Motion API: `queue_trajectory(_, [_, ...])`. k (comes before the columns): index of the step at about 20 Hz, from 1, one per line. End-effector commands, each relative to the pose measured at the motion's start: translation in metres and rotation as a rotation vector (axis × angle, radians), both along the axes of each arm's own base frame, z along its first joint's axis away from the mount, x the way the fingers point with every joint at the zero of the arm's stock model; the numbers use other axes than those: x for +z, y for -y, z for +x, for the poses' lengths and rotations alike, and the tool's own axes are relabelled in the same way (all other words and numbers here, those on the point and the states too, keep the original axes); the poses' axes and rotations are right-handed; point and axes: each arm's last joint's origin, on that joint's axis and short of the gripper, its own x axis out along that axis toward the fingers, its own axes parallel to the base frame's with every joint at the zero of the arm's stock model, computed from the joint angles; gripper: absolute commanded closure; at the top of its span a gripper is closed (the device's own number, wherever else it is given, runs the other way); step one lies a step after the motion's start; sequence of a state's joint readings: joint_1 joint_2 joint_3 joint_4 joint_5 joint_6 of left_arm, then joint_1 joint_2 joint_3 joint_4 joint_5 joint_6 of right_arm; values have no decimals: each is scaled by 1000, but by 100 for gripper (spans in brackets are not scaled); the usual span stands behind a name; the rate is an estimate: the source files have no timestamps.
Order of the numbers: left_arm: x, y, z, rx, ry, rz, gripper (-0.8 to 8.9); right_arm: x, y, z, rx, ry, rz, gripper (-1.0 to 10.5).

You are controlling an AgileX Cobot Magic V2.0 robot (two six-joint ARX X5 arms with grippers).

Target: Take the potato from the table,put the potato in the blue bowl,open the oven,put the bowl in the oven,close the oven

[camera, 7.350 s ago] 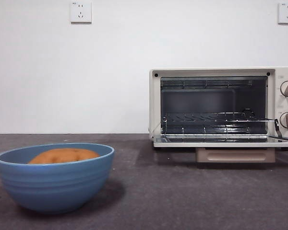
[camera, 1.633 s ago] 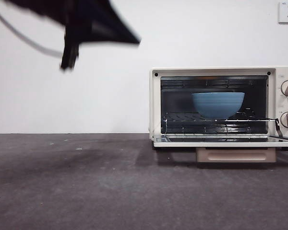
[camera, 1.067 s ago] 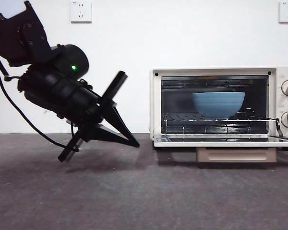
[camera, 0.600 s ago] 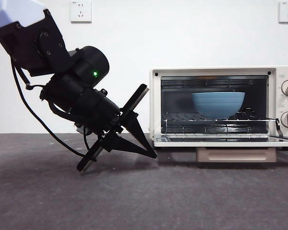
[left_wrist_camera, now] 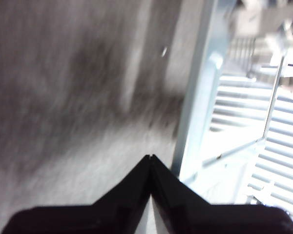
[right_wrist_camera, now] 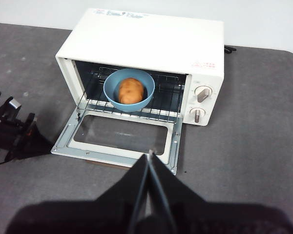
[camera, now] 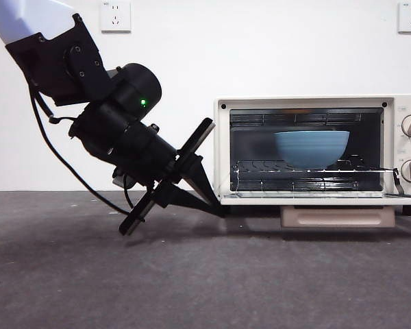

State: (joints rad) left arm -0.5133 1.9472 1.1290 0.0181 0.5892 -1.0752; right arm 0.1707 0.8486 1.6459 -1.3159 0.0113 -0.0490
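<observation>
Blue bowl [right_wrist_camera: 129, 89]: on oven [right_wrist_camera: 151, 48] rack, potato [right_wrist_camera: 130, 90] inside.
Door [right_wrist_camera: 118, 134]: down flat; stiff, hinged, glass; lift from below at free edge.
Left end effector [camera: 216, 209]: pinched closed, empty, at door's corner, near bench [camera: 205, 274].
Right end effector [right_wrist_camera: 150, 155]: closed, empty, waiting above.

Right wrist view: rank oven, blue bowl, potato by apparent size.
Largest to smallest:
1. oven
2. blue bowl
3. potato, which sits inside the bowl on the oven rack.

Oven [camera: 318, 151] on grey table [camera: 205, 274]
</observation>
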Motion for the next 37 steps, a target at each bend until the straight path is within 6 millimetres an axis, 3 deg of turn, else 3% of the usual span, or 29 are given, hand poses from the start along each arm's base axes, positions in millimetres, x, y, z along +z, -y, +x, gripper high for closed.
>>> queue_trajectory(1, [15, 8, 10, -35, 47, -66, 820, -1, 0, 0, -10, -3, 9, 954])
queue_trajectory(16, [85, 22, 43, -32, 219, -188, 820, -3, 0, -1, -14, -24, 13, 954])
queue_trajectory(26, [113, -4, 67, 24, 280, -242, 820, -5, 1, -2, -15, -52, 9, 954])
queue_trajectory(32, [125, -7, 62, -108, 326, -296, 820, -6, 1, -3, -15, -60, 7, 952])
queue_trajectory(37, [161, -16, 41, -258, 491, -297, 820, -6, 1, -3, -14, -60, 5, 946])
